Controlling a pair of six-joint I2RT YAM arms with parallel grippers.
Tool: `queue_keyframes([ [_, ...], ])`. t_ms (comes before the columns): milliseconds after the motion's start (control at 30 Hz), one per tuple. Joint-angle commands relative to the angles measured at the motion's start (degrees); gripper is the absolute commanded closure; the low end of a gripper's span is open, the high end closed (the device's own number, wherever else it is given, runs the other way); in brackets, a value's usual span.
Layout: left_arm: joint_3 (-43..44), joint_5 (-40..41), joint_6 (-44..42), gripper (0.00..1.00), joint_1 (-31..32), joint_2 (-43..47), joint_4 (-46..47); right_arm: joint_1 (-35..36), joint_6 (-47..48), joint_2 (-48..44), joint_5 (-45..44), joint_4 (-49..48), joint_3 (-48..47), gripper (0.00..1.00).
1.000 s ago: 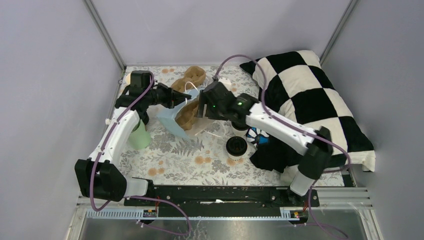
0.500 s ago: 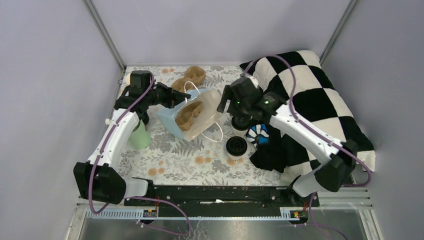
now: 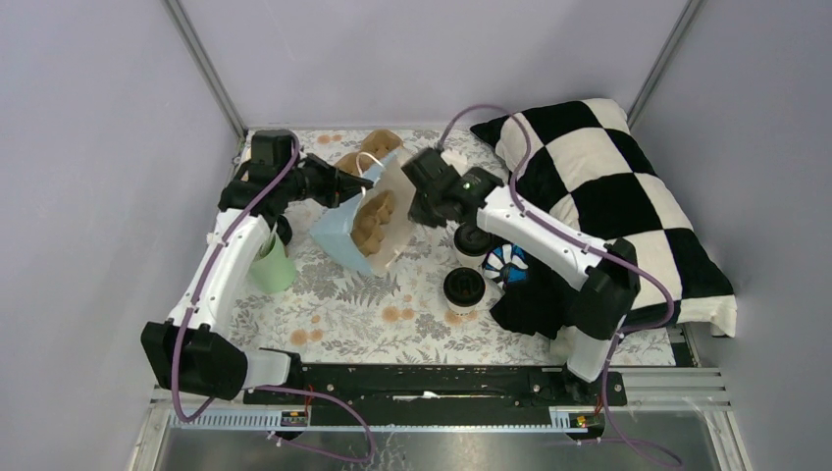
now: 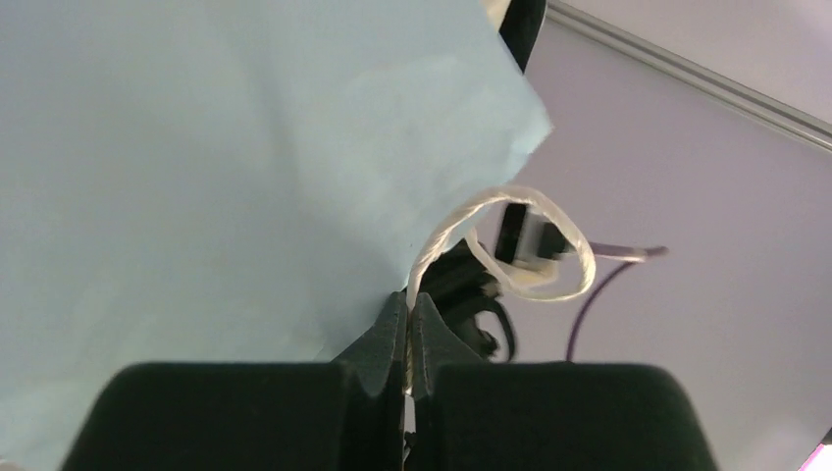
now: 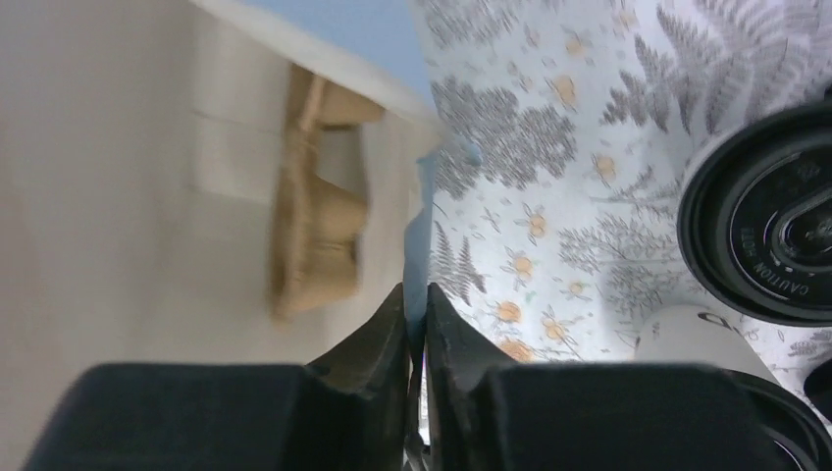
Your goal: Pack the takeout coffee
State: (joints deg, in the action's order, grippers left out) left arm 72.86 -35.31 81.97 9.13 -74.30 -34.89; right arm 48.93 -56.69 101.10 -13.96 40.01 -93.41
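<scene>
Between grey walls (image 3: 422, 59), over the fern-print tablecloth (image 3: 343, 304), the left gripper (image 4: 407, 304) clamps the cord handle (image 4: 520, 193) and the right gripper (image 5: 417, 294) pinches the blue bag (image 3: 332, 234) at its rim.

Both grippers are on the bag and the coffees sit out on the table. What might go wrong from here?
1. The left gripper pinches the blue bag only at its string handle, the right gripper only a thin rim edge; either could slip or tear paper.
2. The far lidded cup and near lidded cup stand right beside the right arm; a swing might topple them.
</scene>
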Motion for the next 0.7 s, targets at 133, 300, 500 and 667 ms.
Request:
queue_keyframes([
  [133,7.03,4.76,-6.6,1.0,-4.81,4.95,-11.52,2.79,12.14,6.51,-4.28,28.56,-30.8,1.0],
  [300,-3.92,6.52,-6.38,1.0,-6.22,12.13,-15.66,3.11,26.8,6.71,-4.45,27.72,-34.67,1.0],
  [500,-4.67,-0.46,-3.61,1.0,-6.05,13.57,-11.11,3.41,43.04,13.17,-0.23,24.24,-47.24,1.0],
  [667,-0.91,4.59,-12.93,1.0,-6.08,10.94,-17.92,3.41,45.04,5.85,2.82,9.85,-27.33,1.0],
])
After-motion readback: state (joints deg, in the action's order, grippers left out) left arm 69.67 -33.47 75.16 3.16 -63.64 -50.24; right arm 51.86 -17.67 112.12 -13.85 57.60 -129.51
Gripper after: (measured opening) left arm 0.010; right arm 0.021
